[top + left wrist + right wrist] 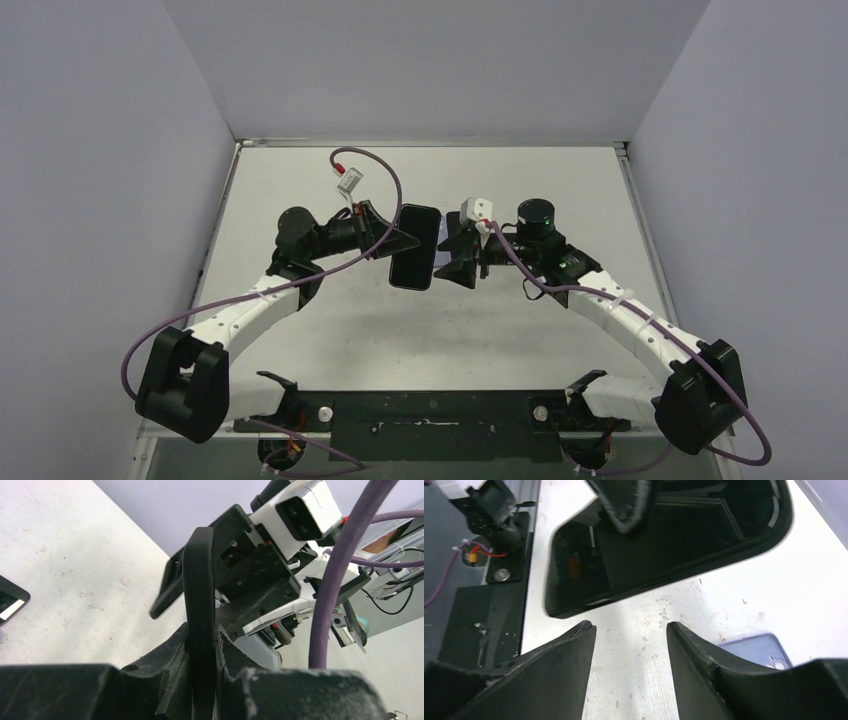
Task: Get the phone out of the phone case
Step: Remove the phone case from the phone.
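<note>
You are not done yet: your left jaws [404,243] are clamping the phone, still in its black case [415,247], by its edge above the middle of the counter [350,330], your right jaws [445,255] are standing half open and empty, and a bluish phone [751,650] is lying beneath them.

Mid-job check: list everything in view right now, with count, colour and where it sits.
glossy black slab phone: one, still in its black case, lifted off the table, clamped in the left gripper.
lavender-blue phone: one, lavender-blue, face down on the table below the right gripper, apart from the held phone.
dark flat item: one, black with a pale stripe, on the table at the left wrist view's edge; cannot tell what it is.
scuffed white table: one, white, under everything.
purple cables: two, purple, one along each arm.
left gripper: one, black, shut on the phone.
right gripper: one, black, open, nothing between its fingers.
</note>
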Robot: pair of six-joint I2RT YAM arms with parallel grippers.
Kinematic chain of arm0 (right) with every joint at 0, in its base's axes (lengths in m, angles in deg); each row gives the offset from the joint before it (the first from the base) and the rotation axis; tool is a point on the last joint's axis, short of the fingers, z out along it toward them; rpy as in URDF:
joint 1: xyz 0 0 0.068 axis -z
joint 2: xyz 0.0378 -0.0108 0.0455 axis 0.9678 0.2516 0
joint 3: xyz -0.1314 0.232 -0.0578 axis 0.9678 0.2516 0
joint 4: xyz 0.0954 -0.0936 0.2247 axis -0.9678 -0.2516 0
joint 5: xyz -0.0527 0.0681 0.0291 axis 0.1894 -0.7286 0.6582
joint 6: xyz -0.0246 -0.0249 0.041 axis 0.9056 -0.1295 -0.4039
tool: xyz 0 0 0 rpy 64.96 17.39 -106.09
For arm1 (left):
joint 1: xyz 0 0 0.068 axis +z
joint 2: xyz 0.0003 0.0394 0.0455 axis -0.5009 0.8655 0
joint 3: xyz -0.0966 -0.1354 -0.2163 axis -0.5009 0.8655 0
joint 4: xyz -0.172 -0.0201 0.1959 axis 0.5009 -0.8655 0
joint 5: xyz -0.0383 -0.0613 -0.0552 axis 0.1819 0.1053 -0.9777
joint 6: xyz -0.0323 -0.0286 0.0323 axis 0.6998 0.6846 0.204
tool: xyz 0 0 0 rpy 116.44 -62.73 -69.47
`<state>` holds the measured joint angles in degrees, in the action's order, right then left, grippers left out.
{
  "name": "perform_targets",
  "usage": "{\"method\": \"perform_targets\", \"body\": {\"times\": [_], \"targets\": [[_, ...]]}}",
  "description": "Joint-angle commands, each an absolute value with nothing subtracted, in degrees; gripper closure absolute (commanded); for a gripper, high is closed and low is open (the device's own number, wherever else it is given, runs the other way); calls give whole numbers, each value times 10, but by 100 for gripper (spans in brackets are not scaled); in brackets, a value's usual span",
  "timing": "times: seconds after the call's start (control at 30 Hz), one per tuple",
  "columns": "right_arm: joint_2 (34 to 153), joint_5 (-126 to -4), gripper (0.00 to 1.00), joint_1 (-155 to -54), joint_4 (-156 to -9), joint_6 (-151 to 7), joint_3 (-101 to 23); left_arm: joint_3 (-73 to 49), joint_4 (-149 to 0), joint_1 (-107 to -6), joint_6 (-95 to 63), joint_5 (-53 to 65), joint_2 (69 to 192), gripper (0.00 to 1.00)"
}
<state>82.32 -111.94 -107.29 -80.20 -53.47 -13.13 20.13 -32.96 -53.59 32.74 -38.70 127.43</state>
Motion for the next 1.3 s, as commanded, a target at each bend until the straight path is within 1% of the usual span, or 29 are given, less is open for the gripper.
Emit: {"method": "perform_targets", "body": {"times": [0.0, 0.23, 0.37, 0.7, 0.87, 0.93, 1.1, 1.27], "targets": [[789, -1185, 44, -1073, -801, -566, -126, 164, -259, -533, 312, -369, 1260, 100], [795, -1240, 42, -1078, -703, -662, -107, 171, -212, -533, 325, -359, 1263, 100], [807, -1243, 43, -1085, -691, -675, -113, 174, -181, -536, 344, -357, 1267, 100], [845, -1259, 52, -1094, -667, -698, -137, 179, -178, -549, 344, -355, 1265, 100], [856, -1270, 62, -1094, -660, -699, -141, 181, -184, -552, 341, -355, 1261, 100], [860, -1276, 62, -1094, -662, -703, -144, 185, -189, -553, 337, -354, 1258, 100], [857, -1290, 54, -1094, -667, -701, -145, 189, -221, -553, 308, -347, 1249, 100], [848, -1294, 56, -1094, -675, -694, -144, 182, -252, -553, 283, -336, 1240, 100]]}}
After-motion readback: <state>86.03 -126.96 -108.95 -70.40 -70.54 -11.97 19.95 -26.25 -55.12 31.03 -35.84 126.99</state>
